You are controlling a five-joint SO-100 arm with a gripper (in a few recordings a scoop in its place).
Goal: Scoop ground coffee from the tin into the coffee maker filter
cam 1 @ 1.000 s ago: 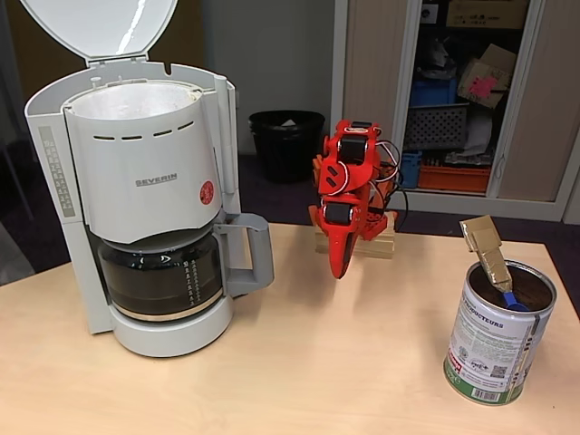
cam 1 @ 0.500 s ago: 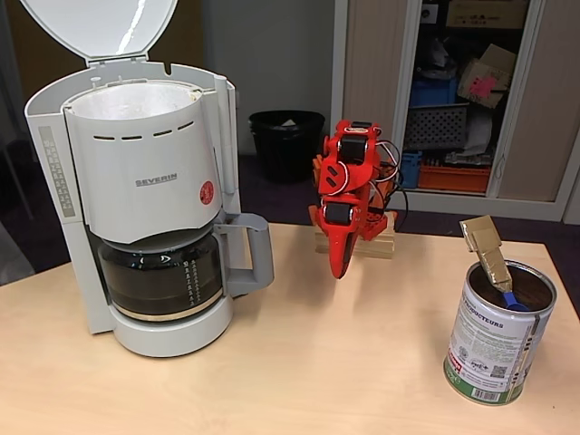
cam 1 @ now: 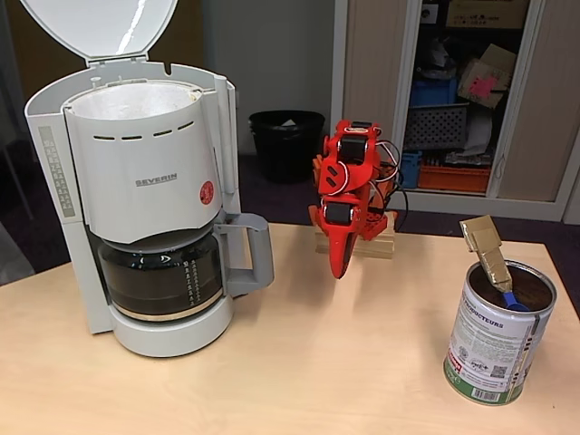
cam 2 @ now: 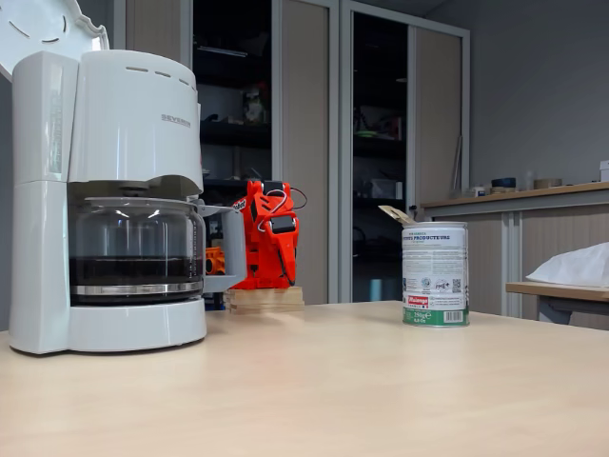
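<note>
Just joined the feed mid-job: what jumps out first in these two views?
The red arm sits folded at the table's far edge, its gripper pointing down, away from everything. Left stands the white coffee maker, lid up, paper filter exposed. Right, the open tin has a scoop handle sticking out.

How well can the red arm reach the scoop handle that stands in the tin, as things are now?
Probably yes. The arm is folded, its gripper pointing down over bare table. The scoop handle sticks up above the rim of the tin, and nothing stands between them. Whether the arm stretches that far is unclear.
</note>
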